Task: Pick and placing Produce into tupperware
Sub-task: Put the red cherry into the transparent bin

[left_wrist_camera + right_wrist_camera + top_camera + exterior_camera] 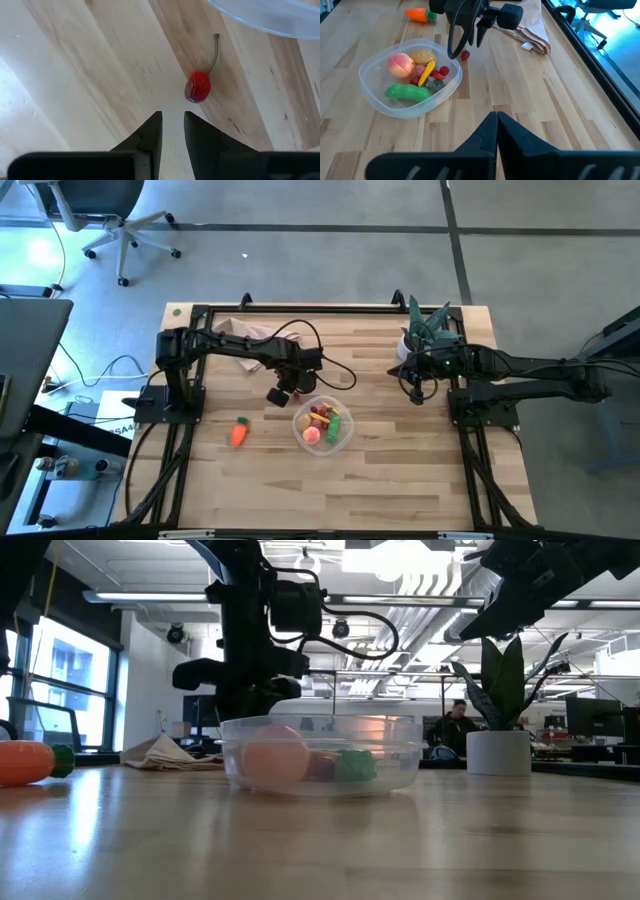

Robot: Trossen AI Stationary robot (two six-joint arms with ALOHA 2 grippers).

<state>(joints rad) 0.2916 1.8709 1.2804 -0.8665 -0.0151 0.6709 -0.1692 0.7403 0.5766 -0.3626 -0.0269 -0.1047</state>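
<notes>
No writing is legible. On the pale wood table, the left gripper, fingers slightly apart and empty, hovers by a cherry beside the tupperware. The right gripper is closed near the plant.

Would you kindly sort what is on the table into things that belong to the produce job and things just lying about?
Job: the tupperware with produce inside; the red cherry beside it, under the left claw; the carrot still out.

Lying about: the cloth napkin; the potted plant, near the waiting right claw.
</notes>
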